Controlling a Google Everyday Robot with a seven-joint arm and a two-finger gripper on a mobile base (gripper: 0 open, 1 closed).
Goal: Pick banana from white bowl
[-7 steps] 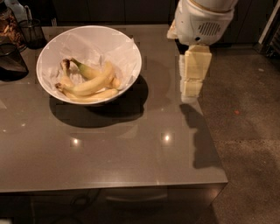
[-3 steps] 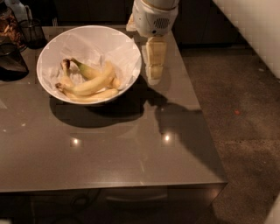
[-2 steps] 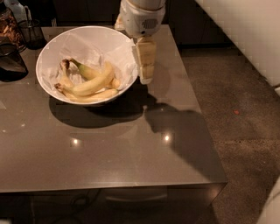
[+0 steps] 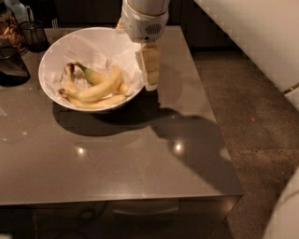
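Grey counter carries one white bowl holding three bananas; the banana, the plumpest, lies across the middle. One gripper hangs just beside the bowl's right rim; it is spread wide open.

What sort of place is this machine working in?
Probably a kitchen or break room: a grey table, a white bowl of bananas, and dark cabinets behind. The gripper hangs at the bowl's right rim.
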